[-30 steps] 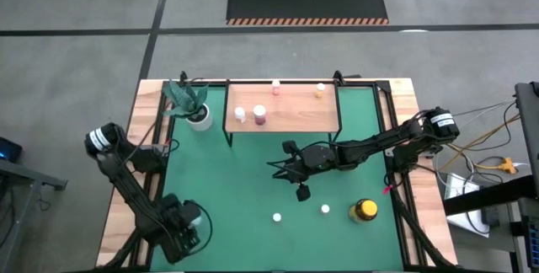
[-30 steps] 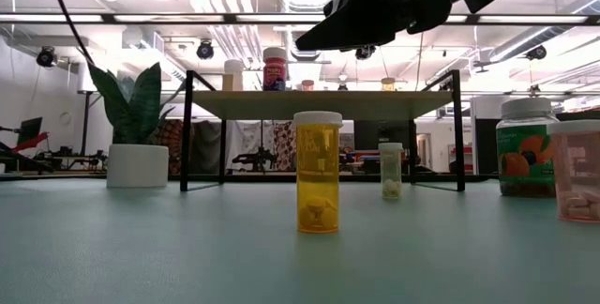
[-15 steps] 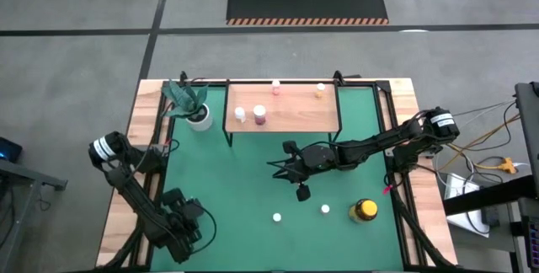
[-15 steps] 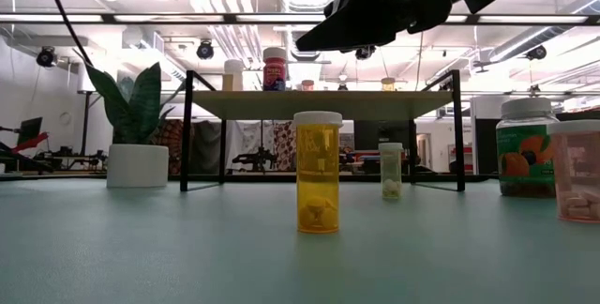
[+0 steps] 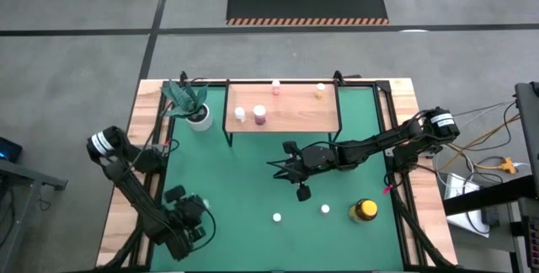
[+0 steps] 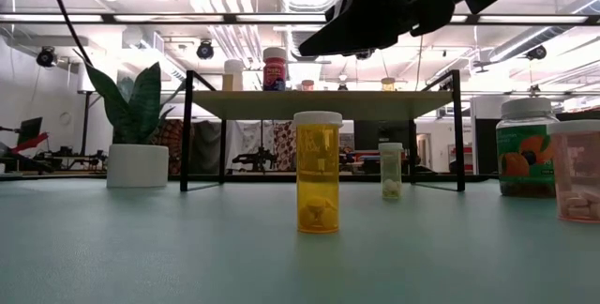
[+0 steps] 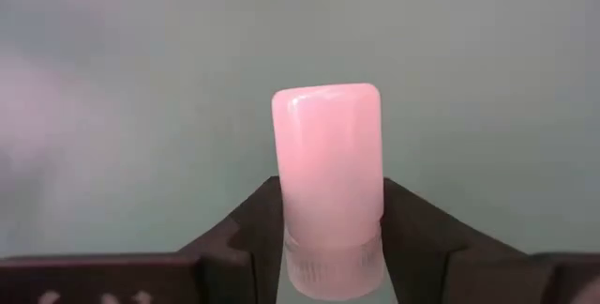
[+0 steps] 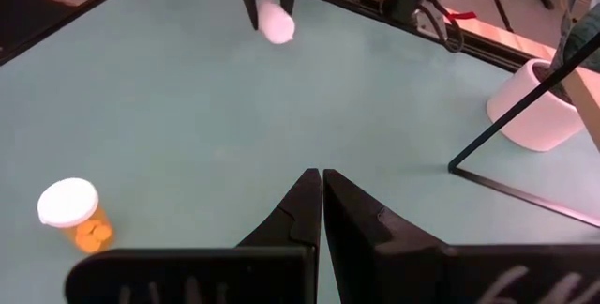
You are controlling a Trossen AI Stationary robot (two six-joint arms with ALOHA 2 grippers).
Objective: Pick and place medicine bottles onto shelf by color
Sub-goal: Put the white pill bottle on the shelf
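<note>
Two dark left gripper (image 7: 330,238) fingers clamp a smooth pink cylindrical bottle (image 7: 328,168)

The pink bottle (image 7: 327,177) ends just above the left wrist view's bottom edge — its cap end is in view between the dark fingers (image 7: 246,238). In the low view, a pale pink bottle (image 6: 576,171) at the right edge is perhaps half shown.

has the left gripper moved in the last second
Yes. The left gripper, shut on a pink bottle, has crept slightly toward the shelf in the high view.
</note>
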